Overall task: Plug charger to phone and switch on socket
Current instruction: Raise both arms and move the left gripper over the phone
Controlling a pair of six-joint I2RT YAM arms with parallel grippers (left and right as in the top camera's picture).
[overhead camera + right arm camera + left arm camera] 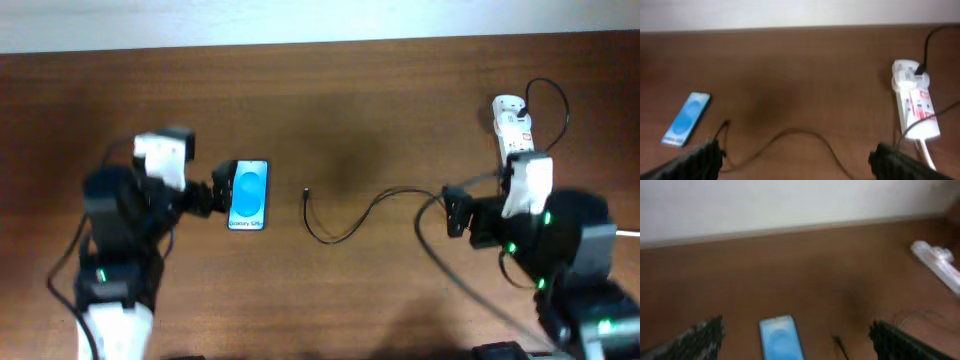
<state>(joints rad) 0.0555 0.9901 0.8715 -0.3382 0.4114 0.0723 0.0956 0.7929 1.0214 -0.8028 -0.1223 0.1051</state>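
**Reader:** Panel A, overhead. Where do the task's things lie?

**Legend:** The phone (249, 195) lies flat on the brown table (350, 90), left of centre, with its blue screen up. The charger (345, 225) is a thin black cable. Its connector tip rests just right of the phone, apart from it, and the cable curves off toward the right arm. The socket (513, 125) lies at the far right, with a black plug (918, 74) seated in one end.

**Reader:** And the left gripper (217, 195)?

**Legend:** Spread wide and holding nothing. From overhead it sits just beside the phone's left long edge. In the left wrist view its fingers (700, 340) stand at the two lower corners, with the phone between them, clear of both. That view is blurred, but the fingers are well clear of the table.

**Reader:** The right gripper (452, 212)?

**Legend:** Also spread wide and holding nothing. In the right wrist view its fingers (900, 162) frame the cable's curve. From overhead the cable passes close by this gripper. It does not touch the gripper. The socket lies beyond it, near but apart.
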